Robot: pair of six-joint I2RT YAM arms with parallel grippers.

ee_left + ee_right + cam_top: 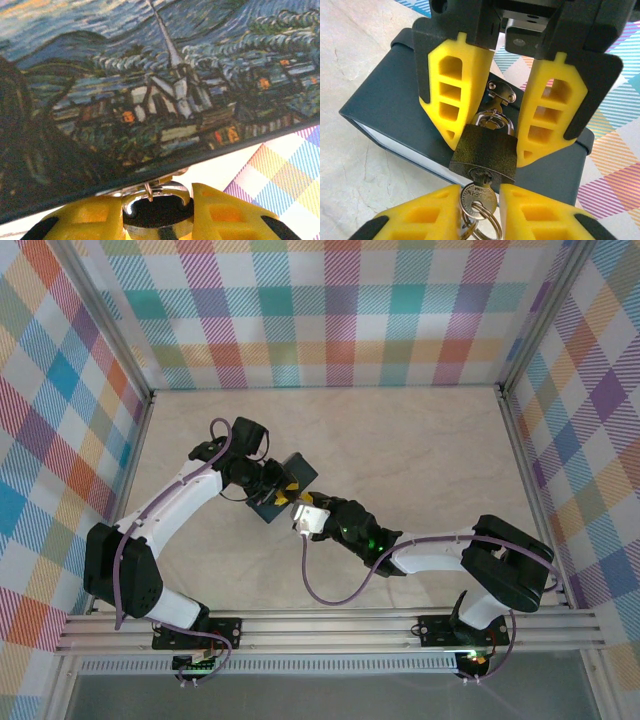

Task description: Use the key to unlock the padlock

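Box (395, 110), dark-edged and painted with a swirling night village, sits mid-worktop (360, 60) between both arms, with plaid walls (320, 310) around; whether anything is inside cannot be told. The padlock (484, 152) hangs from its hasp (501, 92), the left jaws closed on its body from either side. The key (478, 200) sits in the keyhole underneath, its head pinched by the right jaws, a ring (485, 227) dangling below.

The table (420, 450) is pale and marble-patterned, fenced by plaid walls (330, 310). A dark box (298, 470) sits near its middle; whether it rests flat is unclear.
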